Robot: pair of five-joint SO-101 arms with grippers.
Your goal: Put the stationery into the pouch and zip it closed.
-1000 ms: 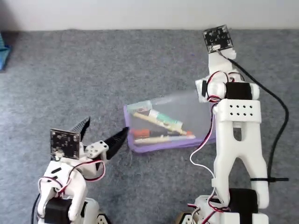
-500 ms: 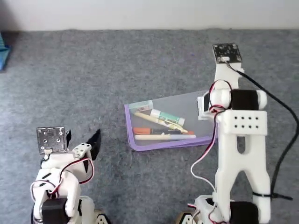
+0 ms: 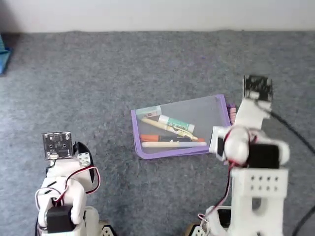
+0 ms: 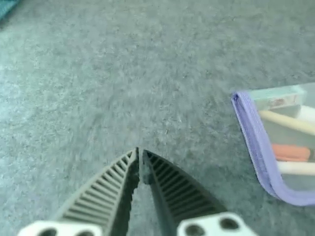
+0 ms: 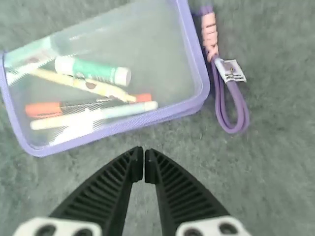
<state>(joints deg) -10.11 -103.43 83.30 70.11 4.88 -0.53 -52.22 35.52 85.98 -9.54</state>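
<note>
Clear purple-trimmed zip pouch (image 3: 209,113) lies flat, coloured pens (image 3: 167,138) inside, seemingly zipped, so left gripper (image 4: 140,163) and right gripper (image 5: 143,164) sit off it, jaws together, holding nothing.

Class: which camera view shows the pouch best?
The right wrist view: the pouch lies whole and close, with the stationery inside easy to tell apart. The high view shows the pouch whole too, but farther off. The left wrist view catches one end of it at the picture's edge.
</note>
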